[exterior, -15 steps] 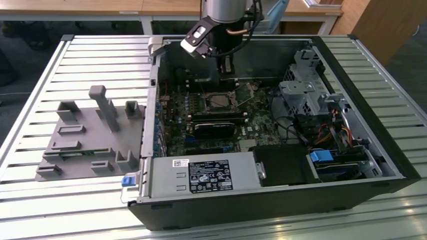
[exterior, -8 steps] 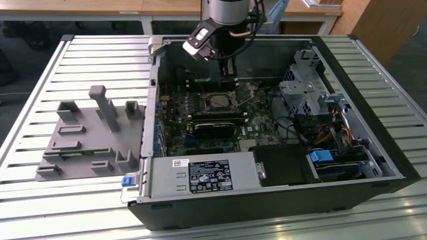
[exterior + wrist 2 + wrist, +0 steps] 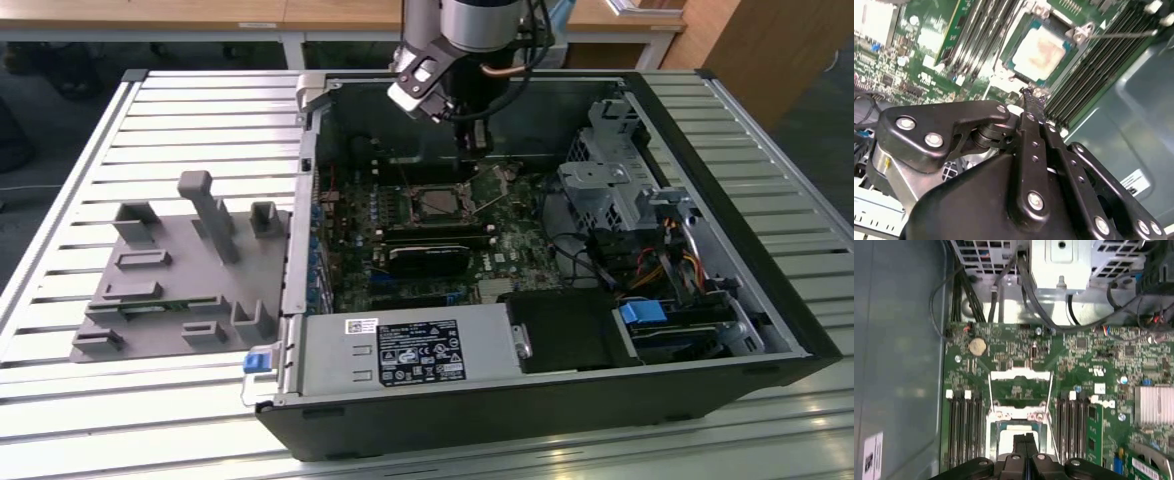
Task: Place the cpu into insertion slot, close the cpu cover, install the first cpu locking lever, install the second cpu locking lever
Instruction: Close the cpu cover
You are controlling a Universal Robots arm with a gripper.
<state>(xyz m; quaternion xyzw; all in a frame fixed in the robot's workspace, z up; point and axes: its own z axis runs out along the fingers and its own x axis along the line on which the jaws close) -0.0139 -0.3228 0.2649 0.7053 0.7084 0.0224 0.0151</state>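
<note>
Gripper (image 3: 1025,436), fingers pressed together with nothing between them, poised directly over the cpu (image 3: 1006,440); in the second wrist view the joined tips (image 3: 1030,92) stand just beside the chip's edge. The cpu (image 3: 1043,50), pale silvery top upward, lies flat within the insertion slot (image 3: 995,430) on the green board. The cpu cover (image 3: 1019,375) is swung open beyond the slot, its square cut-out showing the board behind it. Two thin wire levers (image 3: 989,395) (image 3: 1050,400) stand unlatched, one on either side of the cover. Banks of long black memory slots (image 3: 964,425) flank the socket. In the exterior view the arm descends into the open computer case (image 3: 747,260), gripper (image 3: 471,150) above the socket; a labelled power supply (image 3: 400,350) occupies the near edge. The case rests on a slatted table (image 3: 160,400); a grey fixture (image 3: 160,290) lies at the exterior view's left.
</note>
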